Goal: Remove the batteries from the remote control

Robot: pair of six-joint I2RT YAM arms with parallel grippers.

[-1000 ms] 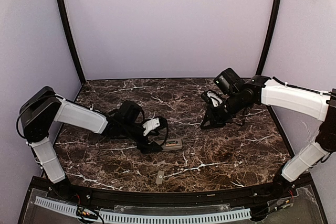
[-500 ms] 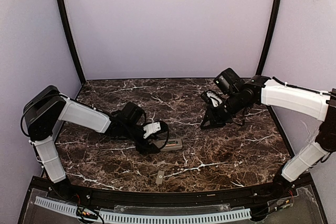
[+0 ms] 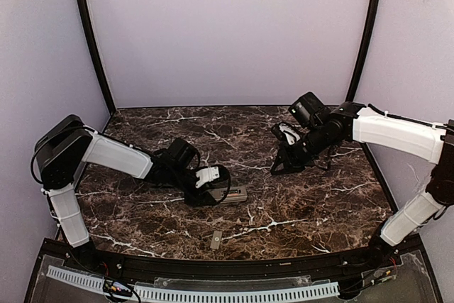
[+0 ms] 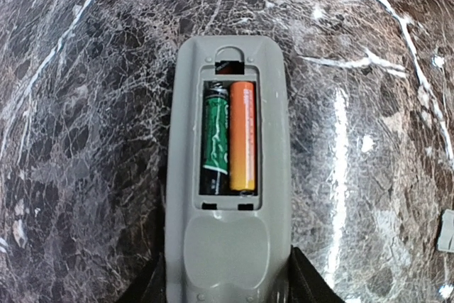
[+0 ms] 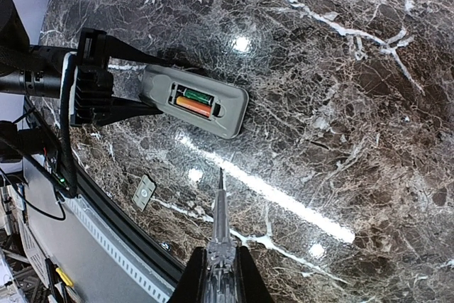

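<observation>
A: What lay nearest on the worktop?

B: A small flat grey cover piece, at six o'clock from the remote control and apart from it.

A: And the remote?

B: It lay back up with its compartment open. The orange battery and the green-and-black battery sat side by side inside. The left fingers straddled its nine o'clock end, partly apart; whether they pressed it could not be told.

A: Farther back?

B: At two o'clock, well apart, the right fingers were closed on a thin pointed tool.
</observation>
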